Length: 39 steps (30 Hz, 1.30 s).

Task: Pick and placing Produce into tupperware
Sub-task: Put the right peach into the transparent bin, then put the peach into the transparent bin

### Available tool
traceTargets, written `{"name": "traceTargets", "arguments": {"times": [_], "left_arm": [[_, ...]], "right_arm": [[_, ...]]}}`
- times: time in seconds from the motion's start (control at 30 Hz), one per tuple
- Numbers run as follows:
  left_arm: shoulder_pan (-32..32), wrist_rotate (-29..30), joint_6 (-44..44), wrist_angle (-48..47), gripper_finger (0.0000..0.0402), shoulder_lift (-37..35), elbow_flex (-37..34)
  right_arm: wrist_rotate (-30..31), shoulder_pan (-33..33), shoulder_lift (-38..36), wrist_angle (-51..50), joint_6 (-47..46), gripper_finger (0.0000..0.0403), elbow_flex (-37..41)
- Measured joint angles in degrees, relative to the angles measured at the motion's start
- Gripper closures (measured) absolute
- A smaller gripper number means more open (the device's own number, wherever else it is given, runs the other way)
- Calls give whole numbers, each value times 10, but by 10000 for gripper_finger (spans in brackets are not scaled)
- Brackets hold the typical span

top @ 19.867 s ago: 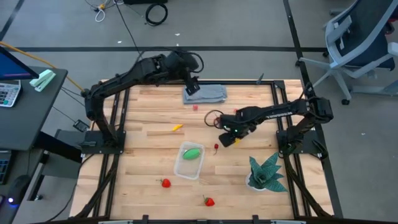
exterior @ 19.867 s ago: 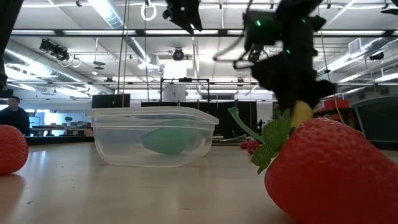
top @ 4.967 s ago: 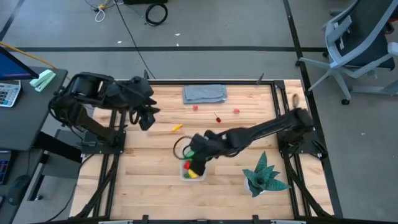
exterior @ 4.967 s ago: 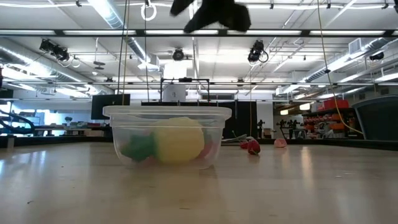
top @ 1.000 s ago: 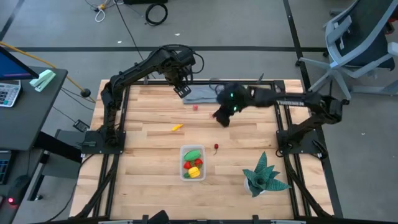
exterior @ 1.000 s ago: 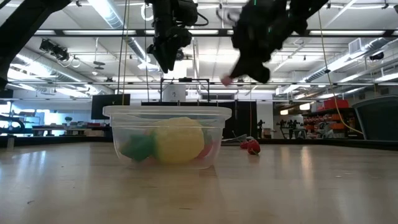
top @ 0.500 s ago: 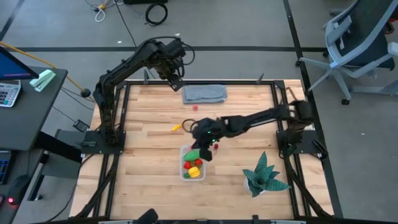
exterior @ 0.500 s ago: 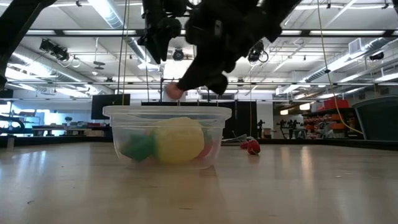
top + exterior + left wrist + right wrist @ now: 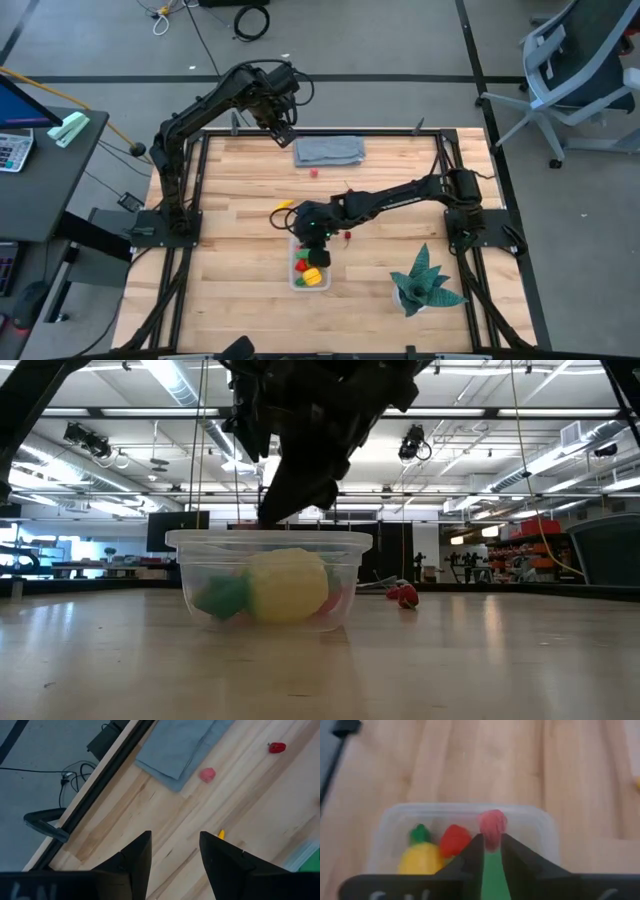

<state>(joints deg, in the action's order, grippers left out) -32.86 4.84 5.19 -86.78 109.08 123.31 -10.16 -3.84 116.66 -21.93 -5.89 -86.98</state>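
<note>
Right gripper [image 9: 491, 851] hangs just above the small clear plastic rectangular tub [image 9: 296, 281], fingers pinched on a small round pink-red toy fruit [image 9: 492, 826]. The fruit looks light, hard and smooth plastic, so likely slippery; a pinch across its middle, as here, seems best, and a drop from just over the rim should be safe.

In the tub: a yellow toy bell pepper with a green stem, a red toy strawberry [image 9: 453, 840] beside it, and a green oblong toy vegetable [image 9: 494, 875] under the gripper. From table height the pepper and green piece show through the tub wall.

Outside the tub on the wooden tabletop [image 9: 230, 250]: tiny red cherries [image 9: 347, 236] just beside it, a yellow-orange sliver [image 9: 284, 205] near it, another small red piece [image 9: 313, 171] farther off near the folded grey cloth [image 9: 328, 150].

Left gripper [image 9: 171, 851] waits high, well apart from the tub, fingers spread and empty.
</note>
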Motion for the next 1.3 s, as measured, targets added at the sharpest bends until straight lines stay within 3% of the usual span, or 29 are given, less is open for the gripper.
{"name": "traceTargets", "arguments": {"times": [0.13, 0.33, 0.53, 0.67, 0.8, 1.07, 1.3], "left_arm": [[0, 0, 0, 0, 230, 0, 0], [0, 0, -1, -1, 230, 0, 0], [-2, -1, -49, 0, 230, 2, 0], [4, -9, -129, 6, 230, 12, -1], [18, -43, -168, 16, 230, 35, -1], [55, -63, -37, 91, 230, 129, -1], [68, -63, 77, 94, 230, 208, -1]], "right_arm": [[34, 10, -3, -21, -3, 278, 2], [38, 28, -41, -64, -5, 236, 3], [86, 53, -141, -129, -57, 230, 2], [122, 74, -220, -182, -111, 234, 2], [155, 94, -298, -225, -140, 238, 2], [240, 121, -427, -236, -141, 239, 2], [298, 131, -491, -259, -140, 239, 2]]}}
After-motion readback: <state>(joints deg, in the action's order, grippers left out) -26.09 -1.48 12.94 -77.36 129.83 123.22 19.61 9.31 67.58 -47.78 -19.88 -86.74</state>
